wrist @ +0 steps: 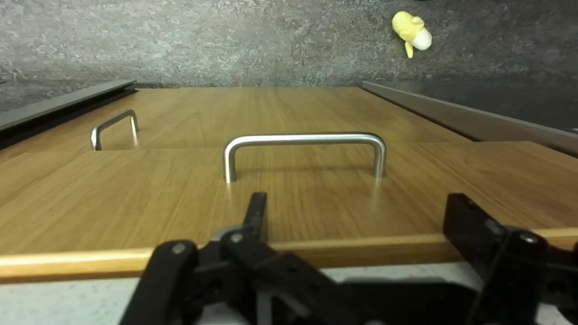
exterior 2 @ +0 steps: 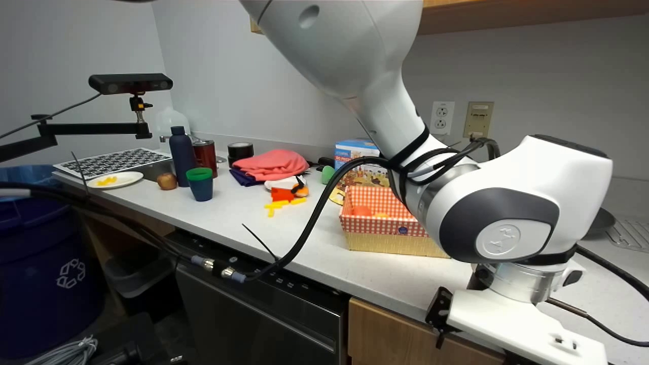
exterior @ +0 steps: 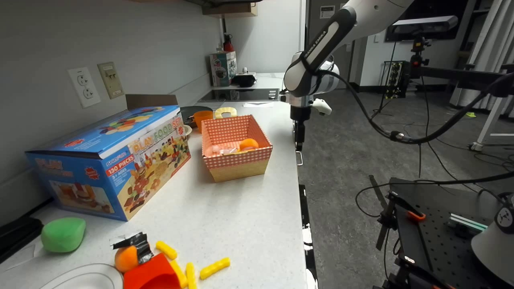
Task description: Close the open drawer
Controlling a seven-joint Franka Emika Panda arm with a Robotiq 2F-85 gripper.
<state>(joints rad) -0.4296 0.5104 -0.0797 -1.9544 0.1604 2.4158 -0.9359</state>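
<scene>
The drawer [wrist: 316,203] shows in the wrist view as a wide wooden front with a lighter tan top edge. Its silver bar handle [wrist: 303,139] is beyond the fingertips; a handle [exterior: 300,158] also sticks out below the counter edge in an exterior view. The drawer's white interior does not show; pale countertop appears right behind its top edge. My gripper [wrist: 356,212] is open and empty, its black fingers spread wide over the top edge of the front. It points down beside the counter edge in an exterior view [exterior: 298,138]. Whether it touches the wood I cannot tell.
The white countertop [exterior: 249,216] carries a red-checked basket [exterior: 237,168], a play food box [exterior: 116,160] and loose toy food. A lower cabinet door with a handle [wrist: 113,122] is under the drawer. A dark dishwasher [exterior 2: 253,314] stands beside it. A yellow toy [wrist: 412,31] lies on the floor.
</scene>
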